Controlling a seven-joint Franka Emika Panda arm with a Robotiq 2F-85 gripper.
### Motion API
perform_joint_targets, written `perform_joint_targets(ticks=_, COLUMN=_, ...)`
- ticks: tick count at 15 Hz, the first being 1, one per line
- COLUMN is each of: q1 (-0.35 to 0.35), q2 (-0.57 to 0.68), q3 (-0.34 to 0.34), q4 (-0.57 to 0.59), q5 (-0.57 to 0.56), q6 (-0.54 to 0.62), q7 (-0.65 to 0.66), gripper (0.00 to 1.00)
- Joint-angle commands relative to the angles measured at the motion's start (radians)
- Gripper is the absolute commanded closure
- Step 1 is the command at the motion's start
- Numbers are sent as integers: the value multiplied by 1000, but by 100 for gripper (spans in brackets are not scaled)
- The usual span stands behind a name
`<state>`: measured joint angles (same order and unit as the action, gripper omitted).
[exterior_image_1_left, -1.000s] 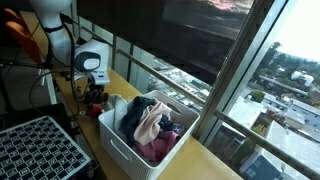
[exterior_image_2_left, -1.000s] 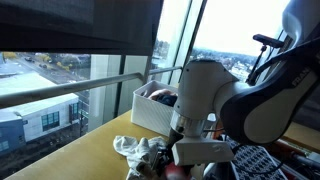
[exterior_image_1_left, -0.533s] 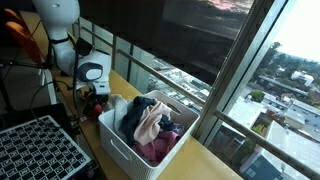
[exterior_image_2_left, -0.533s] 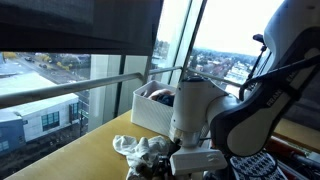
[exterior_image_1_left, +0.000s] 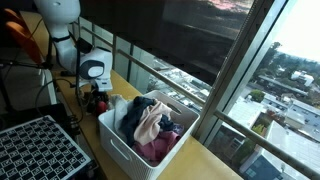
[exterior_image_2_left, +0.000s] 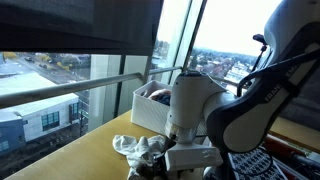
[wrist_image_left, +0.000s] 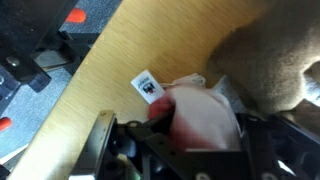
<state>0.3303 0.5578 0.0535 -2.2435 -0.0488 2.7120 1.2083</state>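
Now: gripper (wrist_image_left: 175, 140) down low on wood table (wrist_image_left: 105, 75), coming in at bottom of wrist view. White cloth (wrist_image_left: 205, 110) bunched betw. the two fingers, fills the gap, fabric touching both. Can't tell if pinch is firm or jaws only stand around it. Small tag (wrist_image_left: 147, 85) w/ black print lies flat on table, centre frame, just left of cloth. Grey-brown fabric (wrist_image_left: 265, 55) upper right, touching white cloth.

Ext. view: arm (exterior_image_1_left: 90, 68) left-centre, bent down just left of basket (exterior_image_1_left: 120, 140). Basket white, packed w/ mixed clothes (exterior_image_1_left: 150, 125). Grid mat (exterior_image_1_left: 35, 150) lower left.

Ext. view: arm body mid-frame hides gripper. Loose pile (exterior_image_2_left: 140, 150) on table, lower centre, in front of basket.
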Motion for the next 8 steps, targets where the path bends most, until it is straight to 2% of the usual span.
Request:
perform_joint_targets(ticks=1, q1=20, q2=-23, q3=-20, q4=-7, q5=17, q6=1, q7=-21, gripper=95)
perform_joint_targets(ticks=3, q1=25, q2=-61, q3=-28, q4=-24, q5=9, q6=-4, q7=-14, gripper=100)
perform_joint_targets(ticks=8, q1=45, q2=-270, q3=-73, q4=-115, q5=-42, q6=-31, q7=19, gripper=100)
